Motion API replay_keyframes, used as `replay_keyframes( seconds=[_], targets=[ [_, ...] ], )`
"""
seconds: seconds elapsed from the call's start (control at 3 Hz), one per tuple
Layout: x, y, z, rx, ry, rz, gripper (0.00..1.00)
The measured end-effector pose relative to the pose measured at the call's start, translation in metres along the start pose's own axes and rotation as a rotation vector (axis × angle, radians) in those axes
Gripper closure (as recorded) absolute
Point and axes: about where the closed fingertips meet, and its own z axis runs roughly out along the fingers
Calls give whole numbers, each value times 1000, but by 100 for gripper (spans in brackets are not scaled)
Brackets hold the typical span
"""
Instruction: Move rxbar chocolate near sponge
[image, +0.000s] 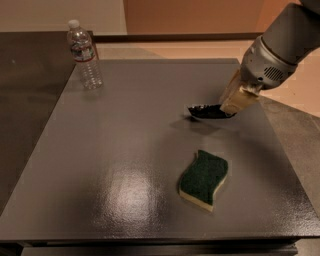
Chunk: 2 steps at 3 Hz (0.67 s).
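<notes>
The rxbar chocolate (206, 111) is a flat black glossy wrapper, held by its right end a little above the grey table (125, 150), right of the middle. My gripper (234, 104) comes in from the upper right and is shut on that end of the bar. The sponge (204, 179), dark green on top with a pale yellow base, lies flat on the table below the bar, toward the front right. The bar is apart from the sponge by roughly a sponge's length.
A clear plastic water bottle (84, 55) stands upright at the table's far left corner. The table's right edge runs close beside the gripper, with floor beyond it. The robot arm (280, 47) fills the upper right.
</notes>
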Motion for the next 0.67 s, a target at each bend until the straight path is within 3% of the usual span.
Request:
replay_keyframes(
  seconds=[0.67],
  targets=[
    [11,47,10,-50,-14,-20,59]
  ],
)
